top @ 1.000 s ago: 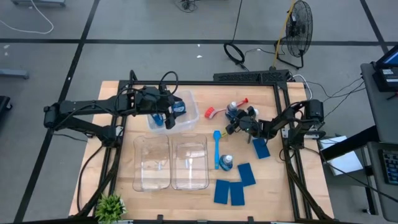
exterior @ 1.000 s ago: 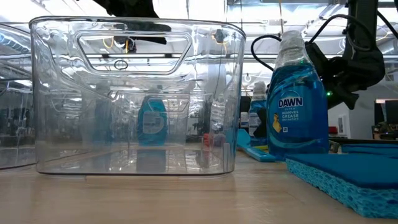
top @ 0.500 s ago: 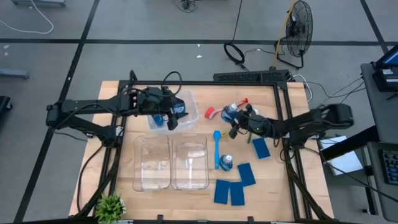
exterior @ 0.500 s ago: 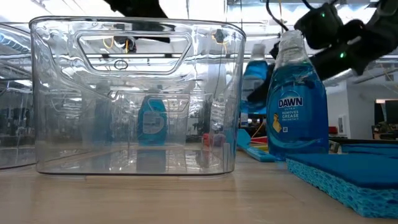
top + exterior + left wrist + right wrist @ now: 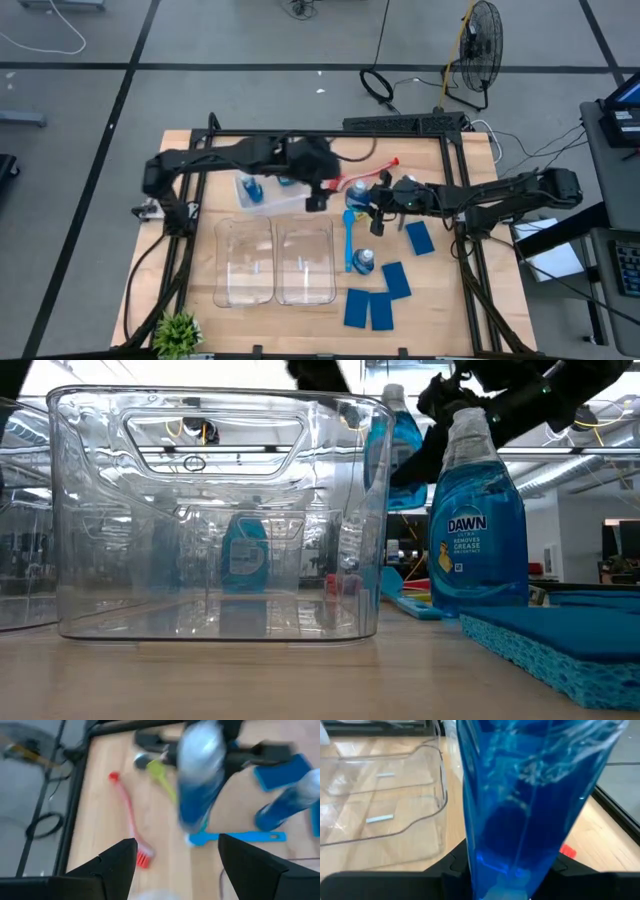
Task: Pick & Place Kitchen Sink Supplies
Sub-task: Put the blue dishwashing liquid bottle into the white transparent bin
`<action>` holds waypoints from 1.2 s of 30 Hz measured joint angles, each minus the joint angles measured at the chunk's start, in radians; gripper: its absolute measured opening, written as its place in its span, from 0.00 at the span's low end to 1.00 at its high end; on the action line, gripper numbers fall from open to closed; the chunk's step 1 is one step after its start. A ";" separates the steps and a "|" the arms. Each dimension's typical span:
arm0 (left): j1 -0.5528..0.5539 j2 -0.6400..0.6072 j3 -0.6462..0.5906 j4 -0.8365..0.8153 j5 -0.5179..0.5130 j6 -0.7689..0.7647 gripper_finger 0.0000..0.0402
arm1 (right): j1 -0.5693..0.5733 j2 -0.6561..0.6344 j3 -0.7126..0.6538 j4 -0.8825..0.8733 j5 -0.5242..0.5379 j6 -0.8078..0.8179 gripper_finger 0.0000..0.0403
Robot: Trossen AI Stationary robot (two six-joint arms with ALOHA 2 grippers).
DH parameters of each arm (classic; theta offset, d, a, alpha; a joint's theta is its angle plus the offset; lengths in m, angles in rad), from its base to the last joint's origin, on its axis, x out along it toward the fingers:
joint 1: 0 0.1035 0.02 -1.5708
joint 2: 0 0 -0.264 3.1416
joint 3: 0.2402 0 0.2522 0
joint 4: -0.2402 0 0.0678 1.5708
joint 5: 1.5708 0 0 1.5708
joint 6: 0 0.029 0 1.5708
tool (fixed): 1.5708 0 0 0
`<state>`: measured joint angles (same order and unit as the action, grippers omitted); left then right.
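R gripper (image 5: 368,203) clamped on small blue-liquid bottle w/ pale cap (image 5: 355,192), held off table betw back clear plastic bin (image 5: 275,190) & blue flat sponges (image 5: 420,237) | bottle tilted, long axis slanted, cap up in low view (image 5: 397,448); base in view below fingers | L gripper (image 5: 318,195) just beside it, fingers apart, empty | wrist views blurred.

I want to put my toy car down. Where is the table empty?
Free: the strip in front of the bins, between plant and sponges; also the corner right of the sponges. Crowded: the middle, with brushes, bottles, left pincer and right pincer.
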<state>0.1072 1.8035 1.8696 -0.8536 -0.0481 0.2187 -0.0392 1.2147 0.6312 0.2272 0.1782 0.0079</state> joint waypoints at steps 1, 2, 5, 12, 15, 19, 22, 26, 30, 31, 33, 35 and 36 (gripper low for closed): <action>-0.006 0.025 0.044 -0.003 0.022 0.018 0.70 | 0.002 0.000 0.000 -0.003 0.001 -0.001 0.28; -0.009 0.043 0.080 -0.006 0.043 0.035 0.70 | 0.002 0.000 0.000 -0.003 0.000 -0.001 0.28; -0.017 0.097 0.161 -0.005 0.094 0.074 0.70 | 0.002 0.008 0.000 -0.001 -0.001 -0.002 0.28; -0.025 0.169 0.201 -0.005 0.125 0.060 0.70 | 0.002 0.016 0.000 -0.011 -0.001 -0.017 0.28; -0.024 0.197 0.201 0.010 0.125 0.061 0.70 | 0.002 0.017 -0.001 -0.009 -0.002 -0.021 0.28; -0.025 0.214 0.201 0.041 0.148 0.060 0.70 | 0.002 0.024 0.000 -0.010 -0.030 -0.022 0.28; -0.025 0.217 0.202 0.046 0.183 0.058 0.70 | 0.004 0.023 0.000 -0.005 -0.056 -0.027 0.28; -0.025 0.234 0.200 0.035 0.191 0.049 0.70 | 0.013 0.024 0.000 -0.010 -0.053 -0.038 0.28; -0.025 0.251 0.201 0.026 0.223 0.030 0.70 | 0.032 0.024 0.000 -0.008 -0.053 -0.051 0.28; -0.026 0.256 0.200 0.024 0.230 0.030 0.70 | 0.036 0.024 0.000 -0.008 -0.052 -0.051 0.28; -0.030 0.262 0.200 0.003 0.231 0.031 0.70 | 0.043 0.024 0.000 -0.007 -0.051 -0.052 0.28; -0.034 0.263 0.199 0.003 0.231 0.030 0.70 | 0.049 0.024 0.000 -0.003 -0.052 -0.058 0.28; -0.035 0.263 0.200 0.002 0.232 0.030 0.70 | 0.051 0.024 0.000 -0.001 -0.051 -0.060 0.28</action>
<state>0.0718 2.0662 2.0697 -0.8514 0.1836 0.2485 0.0119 1.2385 0.6308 0.2263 0.1268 -0.0517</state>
